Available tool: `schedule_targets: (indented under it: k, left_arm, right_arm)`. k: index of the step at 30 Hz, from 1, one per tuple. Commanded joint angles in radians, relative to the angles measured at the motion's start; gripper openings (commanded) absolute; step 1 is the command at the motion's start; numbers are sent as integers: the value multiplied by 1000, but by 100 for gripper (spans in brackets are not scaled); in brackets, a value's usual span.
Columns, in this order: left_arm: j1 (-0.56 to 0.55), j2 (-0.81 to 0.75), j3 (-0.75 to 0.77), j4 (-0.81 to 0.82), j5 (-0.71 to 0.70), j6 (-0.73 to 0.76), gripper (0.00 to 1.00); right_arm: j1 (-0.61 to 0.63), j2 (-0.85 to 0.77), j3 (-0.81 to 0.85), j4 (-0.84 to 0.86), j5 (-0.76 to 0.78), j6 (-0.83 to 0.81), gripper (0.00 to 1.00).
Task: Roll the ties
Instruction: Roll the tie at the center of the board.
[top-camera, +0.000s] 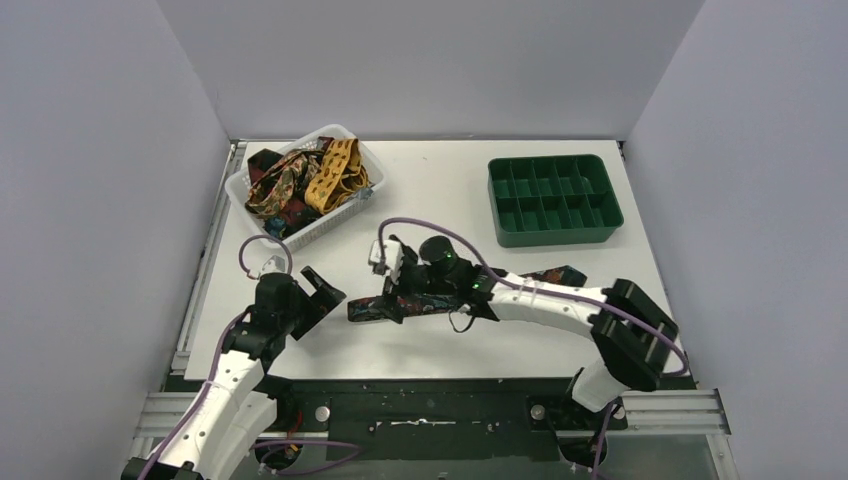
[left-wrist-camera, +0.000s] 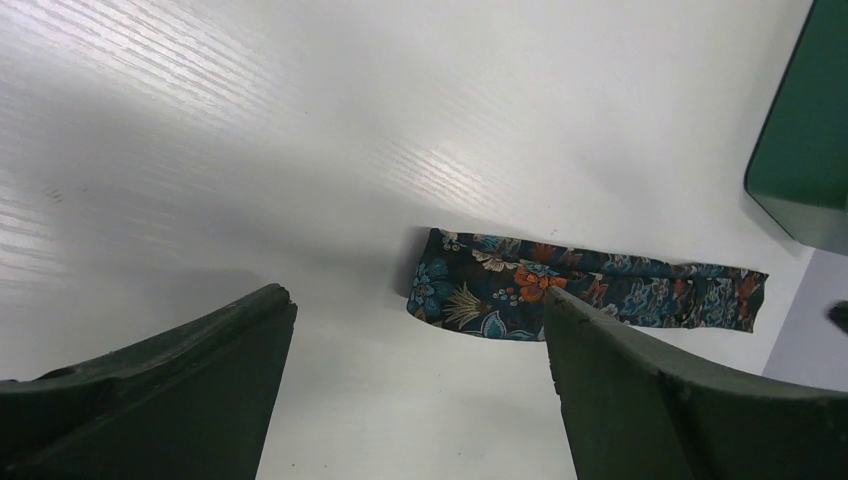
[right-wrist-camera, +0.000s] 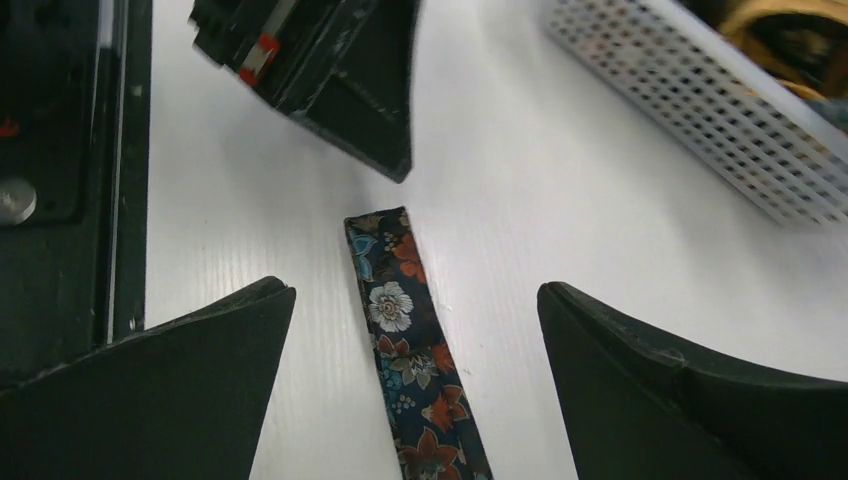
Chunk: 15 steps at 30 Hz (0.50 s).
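A white table carries 3 groups of things. At its far left stands a white perforated basket heaped with tangled ties in mustard-yellow, dark red and brown. At the far right sits a green tray divided into small compartments, well apart from both arms. Purple cables loop above the wrists.

Between basket and tray, 1 floral tie lies flat on the table, running roughly left to right. The right arm stretches over its middle and hides that part in the top view, so only its 2 ends show there.

The right gripper hangs over the left end of this tie with its 2 fingers spread wide. In the right wrist view the tie runs up the gap between them, touching neither, and its blunt end stops just short of the other arm's fingertip. The basket's wall crosses the upper right corner of that view.

The left gripper is also spread wide and holds nothing. In the left wrist view the tie's end lies on the table ahead of the gap, a little toward the right-hand finger, with the strip trailing away toward the green tray's corner. The 2 grippers face each other across that end of the tie.
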Motion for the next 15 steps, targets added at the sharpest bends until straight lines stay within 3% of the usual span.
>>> schedule_targets:
  k: [1,3,5,7,10,15]
  left_arm:
    - [7,-2,32,39,21,19,93]
    - [7,-9,28,43,25,16,93]
    - [9,-9,23,50,31,14,94]
    - [9,-3,22,52,36,13,94]
    - [11,1,23,51,42,13,94]
    - [10,3,18,57,61,16,94]
  right_arm:
    - [-38,-157,-139,229,297,430,100]
    - [-75,-172,-151,161,391,659,100]
    - [-140,-144,-124,68,266,811,100]
    - [-170,-115,-151,112,126,948,97]
    - [-167,-80,-180,211,50,1092,91]
    - [-164,55,-116,179,-39,1192,68]
